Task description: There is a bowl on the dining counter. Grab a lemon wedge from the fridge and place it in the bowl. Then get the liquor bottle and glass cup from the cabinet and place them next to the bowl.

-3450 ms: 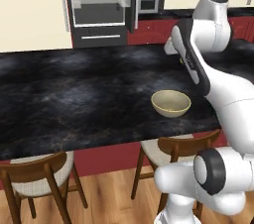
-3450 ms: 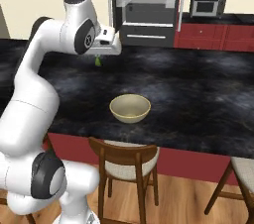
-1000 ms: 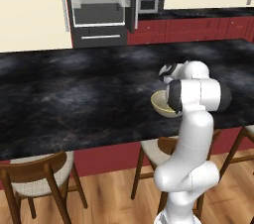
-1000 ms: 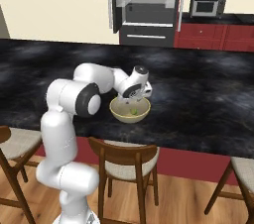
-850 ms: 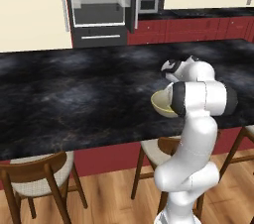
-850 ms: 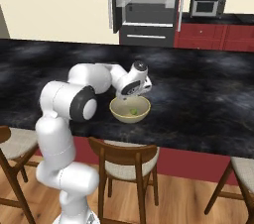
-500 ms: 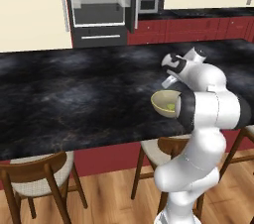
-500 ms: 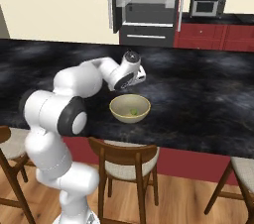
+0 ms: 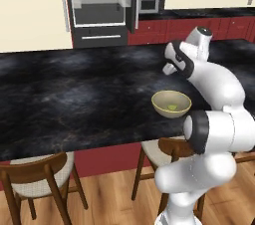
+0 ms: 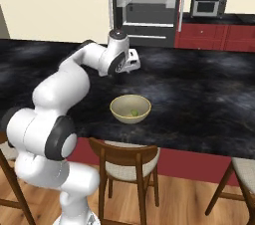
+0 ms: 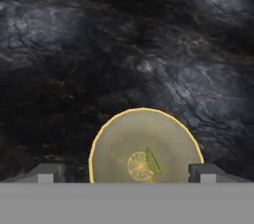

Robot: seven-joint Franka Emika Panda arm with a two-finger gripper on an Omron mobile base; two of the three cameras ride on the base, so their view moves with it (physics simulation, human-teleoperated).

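Arching over the dining counter, the gripper hangs above the bowl with fingers spread wide, holding nothing. The lemon wedge lies inside the bowl, which sits near the counter's front edge with bare stone around it.

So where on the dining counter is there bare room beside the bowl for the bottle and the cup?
The dining counter is bare left of the bowl and behind it toward the fridge. Only the bowl, holding the lemon wedge, takes space, near the front edge.
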